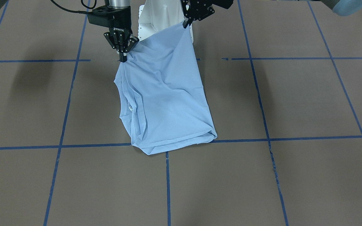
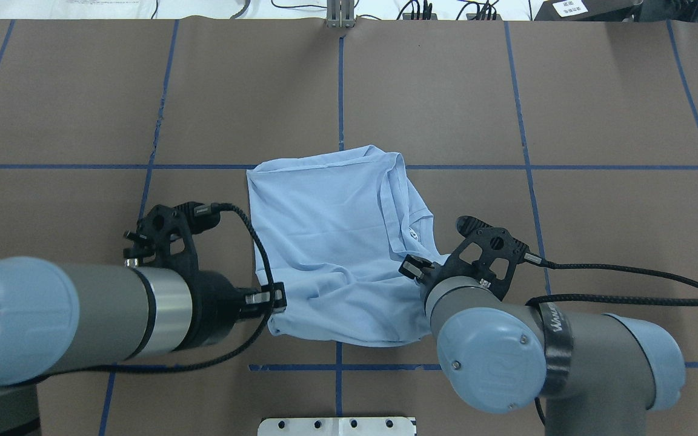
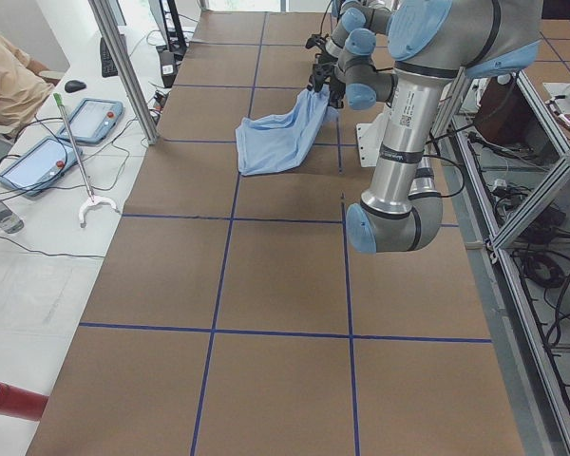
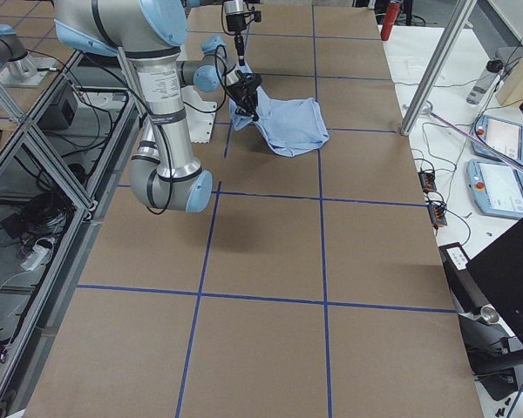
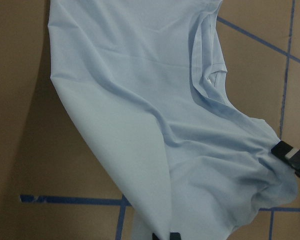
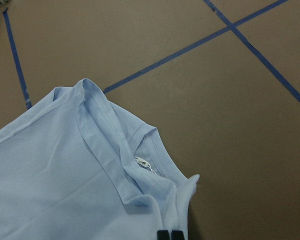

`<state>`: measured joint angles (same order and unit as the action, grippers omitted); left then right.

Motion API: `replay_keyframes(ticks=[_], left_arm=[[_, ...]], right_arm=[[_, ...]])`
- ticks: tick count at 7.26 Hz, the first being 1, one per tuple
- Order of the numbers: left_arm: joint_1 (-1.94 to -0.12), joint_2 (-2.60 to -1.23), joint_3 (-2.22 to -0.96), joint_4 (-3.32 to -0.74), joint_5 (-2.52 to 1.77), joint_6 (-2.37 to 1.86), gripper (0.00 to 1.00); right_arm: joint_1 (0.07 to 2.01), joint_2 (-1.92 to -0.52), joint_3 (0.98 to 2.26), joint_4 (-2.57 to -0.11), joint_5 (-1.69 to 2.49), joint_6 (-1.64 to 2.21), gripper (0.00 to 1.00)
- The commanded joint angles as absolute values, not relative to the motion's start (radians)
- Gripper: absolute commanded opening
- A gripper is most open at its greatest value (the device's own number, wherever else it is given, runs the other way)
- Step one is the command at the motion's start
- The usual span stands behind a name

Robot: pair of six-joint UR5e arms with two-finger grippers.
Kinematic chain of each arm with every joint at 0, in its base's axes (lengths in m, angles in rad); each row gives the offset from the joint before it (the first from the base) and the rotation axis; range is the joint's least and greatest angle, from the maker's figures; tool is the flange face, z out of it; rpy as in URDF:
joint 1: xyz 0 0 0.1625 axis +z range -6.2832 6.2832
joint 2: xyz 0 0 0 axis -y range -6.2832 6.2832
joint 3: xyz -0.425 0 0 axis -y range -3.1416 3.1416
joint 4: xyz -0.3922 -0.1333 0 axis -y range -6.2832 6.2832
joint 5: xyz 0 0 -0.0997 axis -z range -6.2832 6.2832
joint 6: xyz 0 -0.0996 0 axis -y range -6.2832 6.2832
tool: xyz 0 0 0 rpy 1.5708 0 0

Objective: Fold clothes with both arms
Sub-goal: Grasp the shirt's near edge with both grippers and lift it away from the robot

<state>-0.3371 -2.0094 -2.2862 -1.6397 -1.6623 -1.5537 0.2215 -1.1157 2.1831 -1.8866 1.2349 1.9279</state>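
Shirt (image 1: 165, 103) fills the upper middle of the front-facing view. It is pale blue and doubled over on itself. Its lower end lies on the brown surface (image 1: 294, 100) across a blue tape line (image 1: 247, 139), and its upper edge is lifted clear. The right pincer (image 1: 123, 59), upper left of that view, is clenched on one raised corner. Its wrist view shows dark fingertips (image 6: 163, 235) pressed together on cloth at the bottom edge, with the collar (image 6: 157, 146) and a white label (image 6: 143, 162) just above them. The left pincer (image 1: 185, 24), at the top just right of centre, grasps the other raised corner. In the overhead view the two pincers stand at either side of the shirt's lower edge, with cloth sagging between them.
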Motion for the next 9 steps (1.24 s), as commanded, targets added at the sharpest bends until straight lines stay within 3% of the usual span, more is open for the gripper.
replay_keyframes(ticks=[1,4,6,9], left_arm=[[-0.499,-2.08,-2.105,-1.646,-1.696,-1.406,0.0],[-0.571,-2.115,-1.9,-1.764,-1.695,-1.361,0.0],[-0.59,-2.175,-1.759,-1.816,-1.689,-1.342,0.0],[-0.603,-2.18,-1.617,-1.888,-1.669,-1.308,0.0]], right_arm=[[0.328,-0.998,2.029,-1.873,1.288,1.889,0.0],[0.443,-0.924,1.748,-1.65,1.327,1.832,0.0],[0.498,-0.771,1.488,-1.559,1.359,1.815,0.0],[0.518,-0.77,1.39,-1.47,1.364,1.767,0.0]])
